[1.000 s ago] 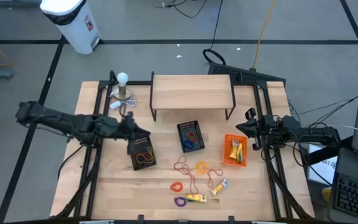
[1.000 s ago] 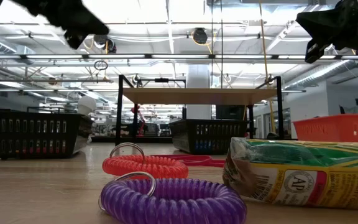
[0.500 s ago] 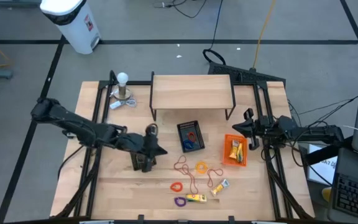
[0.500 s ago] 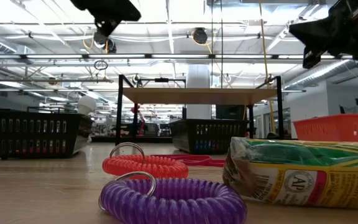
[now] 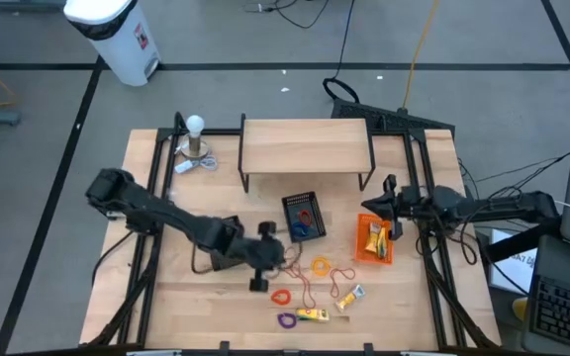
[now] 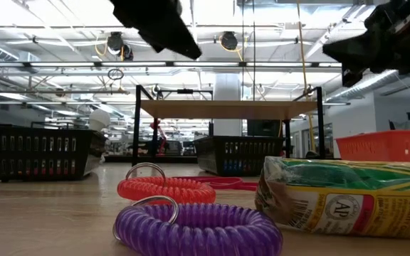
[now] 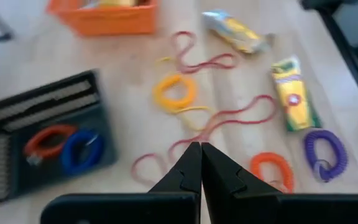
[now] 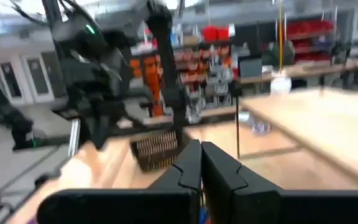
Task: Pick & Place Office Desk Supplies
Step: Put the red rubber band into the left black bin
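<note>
Left gripper: fingers fully closed, holding nothing, above the loose supplies at the counter front. Right gripper: fingers closed, empty, beside the orange bin. Loose items: yellow coil, orange coil, purple coil, crayon packet. The black tray holds two coils.

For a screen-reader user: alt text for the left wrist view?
The left gripper, fingers shut and empty, hangs above loose coil loops: yellow, orange, purple. A crayon pack lies near them, and a black tray holds two coils.
</note>
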### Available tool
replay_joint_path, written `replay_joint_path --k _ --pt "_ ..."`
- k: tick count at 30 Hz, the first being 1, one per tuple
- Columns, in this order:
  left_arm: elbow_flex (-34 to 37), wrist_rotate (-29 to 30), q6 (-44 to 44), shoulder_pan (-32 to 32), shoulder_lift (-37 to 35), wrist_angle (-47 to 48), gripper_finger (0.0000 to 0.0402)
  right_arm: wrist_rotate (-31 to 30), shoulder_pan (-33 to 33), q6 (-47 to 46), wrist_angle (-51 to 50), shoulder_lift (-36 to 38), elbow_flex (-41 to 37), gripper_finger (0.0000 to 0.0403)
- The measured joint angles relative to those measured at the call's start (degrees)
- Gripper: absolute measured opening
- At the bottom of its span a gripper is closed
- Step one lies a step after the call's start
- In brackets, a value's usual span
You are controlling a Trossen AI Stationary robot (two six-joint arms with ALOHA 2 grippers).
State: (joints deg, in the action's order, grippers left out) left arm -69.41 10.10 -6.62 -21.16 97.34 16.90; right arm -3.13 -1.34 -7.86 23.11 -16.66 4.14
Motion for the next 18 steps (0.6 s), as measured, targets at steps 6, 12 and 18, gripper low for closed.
replay_joint_path --k 6,12,18 --pt "-4.49 -0.09 -1.7 -1.21 4.34 -0.95 0.0015 -6.34 -3.54 0.04 -0.46 -1.84 0.02 0.0" --pt "-5.07 -6.05 -6.17 -2.43 8.75 0.08 0.005 -7.35 -5.8 1.66 1.9 -2.74 0.02 0.0" --pt "-5.13 -5.86 -8.32 -4.71 11.8 0.87 0.0117 -7.35 -6.86 1.22 3.65 -2.78 0.04 0.0"
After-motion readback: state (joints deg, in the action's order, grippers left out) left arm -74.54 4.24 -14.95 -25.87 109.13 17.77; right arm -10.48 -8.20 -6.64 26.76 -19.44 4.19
